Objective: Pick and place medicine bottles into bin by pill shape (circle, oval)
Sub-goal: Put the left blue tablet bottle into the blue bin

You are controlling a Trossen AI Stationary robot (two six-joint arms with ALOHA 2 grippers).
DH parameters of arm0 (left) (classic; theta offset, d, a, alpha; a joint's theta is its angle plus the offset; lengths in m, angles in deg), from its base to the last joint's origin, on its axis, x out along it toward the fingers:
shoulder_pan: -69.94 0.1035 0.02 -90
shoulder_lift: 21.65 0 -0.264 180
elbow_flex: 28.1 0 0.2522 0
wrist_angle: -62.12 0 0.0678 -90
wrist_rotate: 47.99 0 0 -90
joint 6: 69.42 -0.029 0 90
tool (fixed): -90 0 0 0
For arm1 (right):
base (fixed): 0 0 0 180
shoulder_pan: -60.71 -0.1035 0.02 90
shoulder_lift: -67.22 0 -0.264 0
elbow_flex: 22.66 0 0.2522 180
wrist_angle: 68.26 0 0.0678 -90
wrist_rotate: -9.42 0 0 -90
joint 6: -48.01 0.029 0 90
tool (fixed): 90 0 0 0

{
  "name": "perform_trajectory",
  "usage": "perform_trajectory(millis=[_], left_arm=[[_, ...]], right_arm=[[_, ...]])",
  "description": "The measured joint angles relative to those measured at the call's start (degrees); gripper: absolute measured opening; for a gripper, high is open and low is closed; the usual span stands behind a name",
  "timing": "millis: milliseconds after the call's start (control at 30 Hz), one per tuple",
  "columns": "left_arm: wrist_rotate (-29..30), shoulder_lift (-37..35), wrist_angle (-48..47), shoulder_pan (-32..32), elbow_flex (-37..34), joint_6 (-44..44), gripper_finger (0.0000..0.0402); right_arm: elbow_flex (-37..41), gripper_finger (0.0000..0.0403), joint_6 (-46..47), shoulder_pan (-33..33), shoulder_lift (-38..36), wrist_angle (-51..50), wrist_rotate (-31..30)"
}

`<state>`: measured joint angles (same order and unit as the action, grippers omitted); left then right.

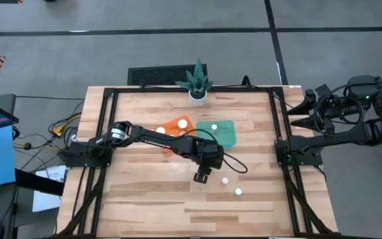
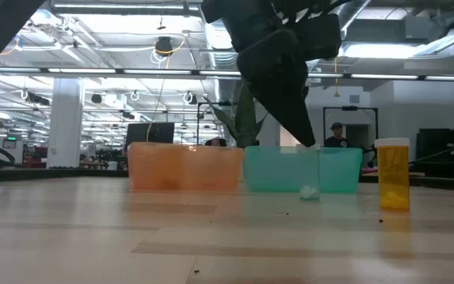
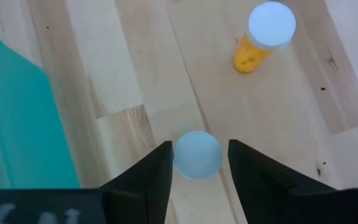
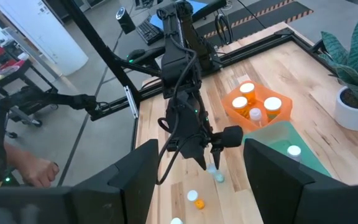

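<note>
My left gripper (image 1: 202, 176) is open and hovers above the table's middle, fingers slanting down (image 2: 306, 138). In the left wrist view (image 3: 199, 144) a small white-capped bottle (image 3: 196, 155) shows between the fingers; it stands on the wood below them (image 1: 224, 180), apart from them (image 2: 309, 192). A second bottle, orange with a white cap (image 3: 267, 34), stands nearer the near edge (image 1: 238, 192) (image 2: 392, 173). The orange bin (image 1: 171, 141) holds several bottles. The teal bin (image 1: 227, 138) holds one (image 1: 214, 126). My right gripper (image 4: 201, 149) is open, off the table's right edge.
A white pot with a green plant (image 1: 197, 85) stands at the far edge, behind the bins. The two bins stand side by side just beyond my left gripper. Bare wood lies toward the near edge and both sides. A person stands in the room far behind (image 2: 336, 134).
</note>
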<state>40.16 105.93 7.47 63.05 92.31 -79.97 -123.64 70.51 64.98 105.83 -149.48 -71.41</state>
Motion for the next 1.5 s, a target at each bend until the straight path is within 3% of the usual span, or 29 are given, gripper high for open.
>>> perform_trajectory(millis=[333,800,1500], left_arm=[[1.06,0.0,-0.11,0.0,0.0,-0.98,0.0194],[1.15,0.0,-0.28,0.13,-0.02,-1.38,0.0152],[1.1,1.73,1.23,0.72,0.07,-1.99,0.0193]], right_arm=[[0.0,0.0243,-0.01,0.0,0.0,0.0,0.0],[0.0,0.0243,-0.01,-0.01,0.0,0.0,-0.03],[0.0,0.0243,-0.01,-0.02,-0.02,0.0,-0.03]])
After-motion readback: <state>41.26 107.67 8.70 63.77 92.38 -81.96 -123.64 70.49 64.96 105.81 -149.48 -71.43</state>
